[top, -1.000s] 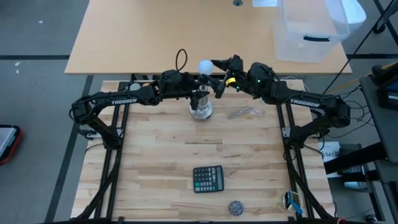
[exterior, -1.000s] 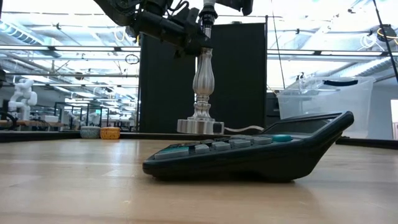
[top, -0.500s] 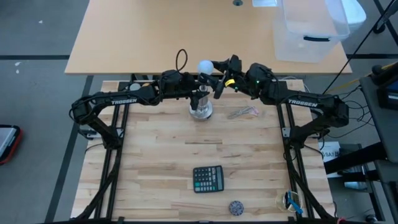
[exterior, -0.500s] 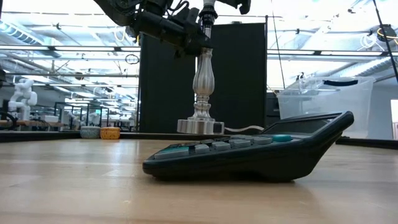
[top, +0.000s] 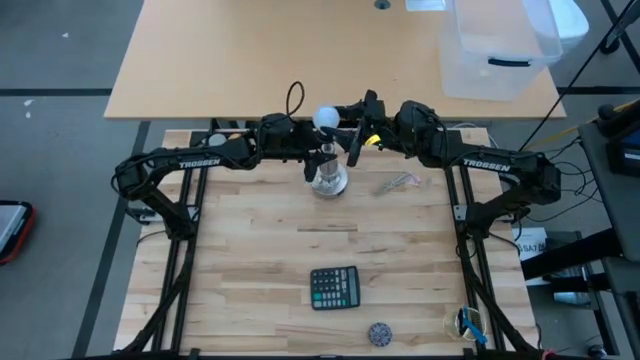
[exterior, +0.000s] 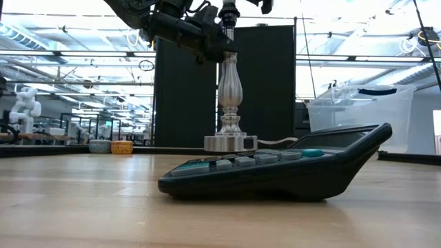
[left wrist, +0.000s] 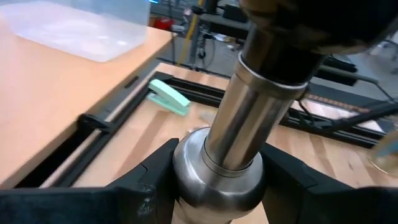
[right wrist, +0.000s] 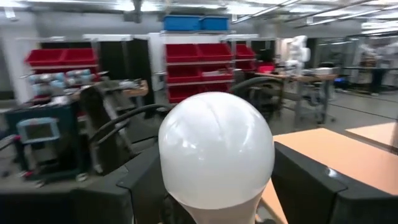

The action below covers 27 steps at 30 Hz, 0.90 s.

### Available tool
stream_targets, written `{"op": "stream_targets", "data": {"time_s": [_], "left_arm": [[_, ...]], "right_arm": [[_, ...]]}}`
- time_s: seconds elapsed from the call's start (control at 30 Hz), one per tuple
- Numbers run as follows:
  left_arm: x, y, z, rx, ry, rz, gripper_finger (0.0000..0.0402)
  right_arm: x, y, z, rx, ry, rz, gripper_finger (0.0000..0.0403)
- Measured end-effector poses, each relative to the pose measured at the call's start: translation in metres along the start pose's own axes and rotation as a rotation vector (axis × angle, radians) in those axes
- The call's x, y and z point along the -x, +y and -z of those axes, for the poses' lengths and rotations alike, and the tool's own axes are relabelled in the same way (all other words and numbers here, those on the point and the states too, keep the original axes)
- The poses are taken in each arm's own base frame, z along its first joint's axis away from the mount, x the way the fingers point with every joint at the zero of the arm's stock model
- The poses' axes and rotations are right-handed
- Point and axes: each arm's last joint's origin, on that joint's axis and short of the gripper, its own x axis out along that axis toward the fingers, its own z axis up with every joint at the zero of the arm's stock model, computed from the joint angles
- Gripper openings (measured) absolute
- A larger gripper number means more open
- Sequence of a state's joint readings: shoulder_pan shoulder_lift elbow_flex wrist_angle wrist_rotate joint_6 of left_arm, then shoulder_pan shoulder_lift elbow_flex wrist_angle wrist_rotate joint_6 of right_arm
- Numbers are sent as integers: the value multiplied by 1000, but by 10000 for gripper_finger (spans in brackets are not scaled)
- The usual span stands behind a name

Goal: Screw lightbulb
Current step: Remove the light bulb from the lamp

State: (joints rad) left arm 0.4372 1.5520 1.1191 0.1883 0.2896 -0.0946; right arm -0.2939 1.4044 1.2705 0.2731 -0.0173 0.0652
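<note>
Left tool (top: 312, 150) pinches the stand (top: 326, 178) near its top. Bulb (top: 326, 117) sits atop the stand, between the right tool's (top: 345, 118) fingers; contact cannot be told.

The stand (top: 326, 178) rises at the far middle of the table (top: 250, 270), with the lightbulb (top: 325, 117) on top. The left pincer (top: 318, 152) flanks the stand's stem; the right pincer (top: 345, 112) flanks the lightbulb. The calculator (top: 334, 287) lies nearer the front edge.
</note>
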Motion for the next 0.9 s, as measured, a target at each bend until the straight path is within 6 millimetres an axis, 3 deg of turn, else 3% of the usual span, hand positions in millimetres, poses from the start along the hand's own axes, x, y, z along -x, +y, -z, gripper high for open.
{"op": "stream_targets", "data": {"time_s": [0.67,0.9], "left_arm": [[2,-22,7,-5,90,531,174],[0,-32,8,-13,94,558,174]], "right_arm": [[12,-13,-4,-137,107,-509,246],[13,-16,-8,-174,119,-530,252]]}}
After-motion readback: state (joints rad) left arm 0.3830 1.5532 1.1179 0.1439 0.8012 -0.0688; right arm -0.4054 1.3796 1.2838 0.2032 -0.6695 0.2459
